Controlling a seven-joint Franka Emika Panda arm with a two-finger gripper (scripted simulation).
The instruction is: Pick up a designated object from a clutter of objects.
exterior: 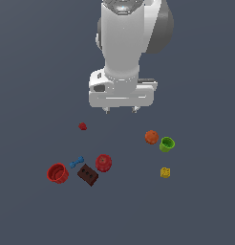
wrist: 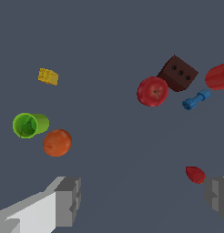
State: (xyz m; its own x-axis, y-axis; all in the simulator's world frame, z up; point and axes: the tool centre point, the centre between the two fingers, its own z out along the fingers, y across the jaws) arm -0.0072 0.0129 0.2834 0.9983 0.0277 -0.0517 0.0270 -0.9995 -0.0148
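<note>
The small yellow studded block (exterior: 165, 172) lies alone toward the exterior view's right, in front of the green cup (exterior: 167, 144) and orange ball (exterior: 151, 137). In the wrist view the yellow block (wrist: 48, 76) sits beyond the green cup (wrist: 29, 125) and orange ball (wrist: 57, 142). My gripper (exterior: 121, 110) hangs open above the floor, behind the clutter, well away from the block. Its two fingers (wrist: 68, 200) stand wide apart with nothing between them, and the gripper (wrist: 143, 198) holds nothing.
On the exterior view's left lie a red cup (exterior: 57, 173), a blue dumbbell piece (exterior: 77, 161), a dark brown brick with holes, a red ball (exterior: 103, 163) and a tiny red piece (exterior: 82, 126). The tiny red piece (wrist: 195, 174) lies near one fingertip.
</note>
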